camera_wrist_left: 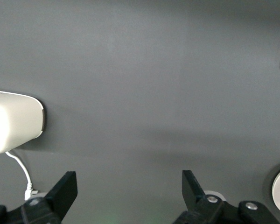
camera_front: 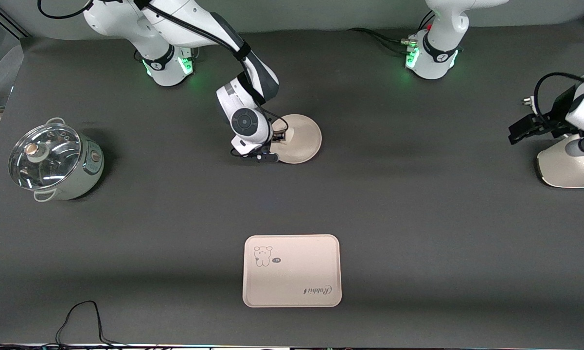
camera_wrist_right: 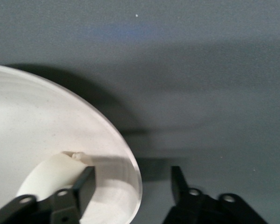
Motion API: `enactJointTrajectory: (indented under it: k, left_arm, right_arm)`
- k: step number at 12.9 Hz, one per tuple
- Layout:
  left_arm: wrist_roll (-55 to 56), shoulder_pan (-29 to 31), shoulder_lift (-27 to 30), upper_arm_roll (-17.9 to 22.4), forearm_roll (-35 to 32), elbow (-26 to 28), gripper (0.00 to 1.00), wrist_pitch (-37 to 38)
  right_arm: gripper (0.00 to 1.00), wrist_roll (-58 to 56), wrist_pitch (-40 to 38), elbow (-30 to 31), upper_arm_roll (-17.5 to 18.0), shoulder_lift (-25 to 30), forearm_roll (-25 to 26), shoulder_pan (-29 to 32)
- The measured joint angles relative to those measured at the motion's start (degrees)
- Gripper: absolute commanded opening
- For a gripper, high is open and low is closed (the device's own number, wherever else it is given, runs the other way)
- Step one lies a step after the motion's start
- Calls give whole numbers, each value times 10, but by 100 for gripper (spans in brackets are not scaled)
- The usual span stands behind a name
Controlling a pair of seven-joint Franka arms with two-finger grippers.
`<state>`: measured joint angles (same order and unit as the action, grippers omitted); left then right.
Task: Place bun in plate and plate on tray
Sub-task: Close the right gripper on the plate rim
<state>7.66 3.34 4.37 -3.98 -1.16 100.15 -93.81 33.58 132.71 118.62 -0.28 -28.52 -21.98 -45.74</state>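
Note:
The round plate (camera_front: 305, 138) lies on the dark table between the arms' bases and the tray (camera_front: 296, 265), which lies nearer to the front camera. The bun (camera_wrist_right: 46, 175) lies in the plate by its rim, beside one finger. My right gripper (camera_front: 275, 147) is down at the plate's rim on the right arm's side. In the right wrist view it (camera_wrist_right: 132, 176) is open, with one finger inside the plate (camera_wrist_right: 37, 116) and the other outside, the rim between them. My left gripper (camera_front: 516, 133) waits open and empty (camera_wrist_left: 129, 179) over bare table at the left arm's end.
A metal pot with a glass lid (camera_front: 53, 160) stands at the right arm's end of the table. A white device (camera_front: 566, 165) sits under the left arm, also in the left wrist view (camera_wrist_left: 14, 122). A black cable (camera_front: 82, 316) lies along the front edge.

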Motion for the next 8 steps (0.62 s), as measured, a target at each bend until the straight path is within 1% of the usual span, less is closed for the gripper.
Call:
enactJointTrajectory:
  k: [1, 3, 8]
  left_arm:
    - [-3, 0, 1, 0, 0, -1, 100, 4]
    - [-7, 0, 1, 0, 0, -2, 100, 7]
    - [-20, 0, 1, -1, 0, -2, 100, 7]
  right_arm:
    - [19, 0, 0, 0, 0, 0, 0, 0]
    - [0, 0, 0, 0, 0, 0, 0, 0]
    - [0, -1, -1, 0, 0, 7, 0, 0]
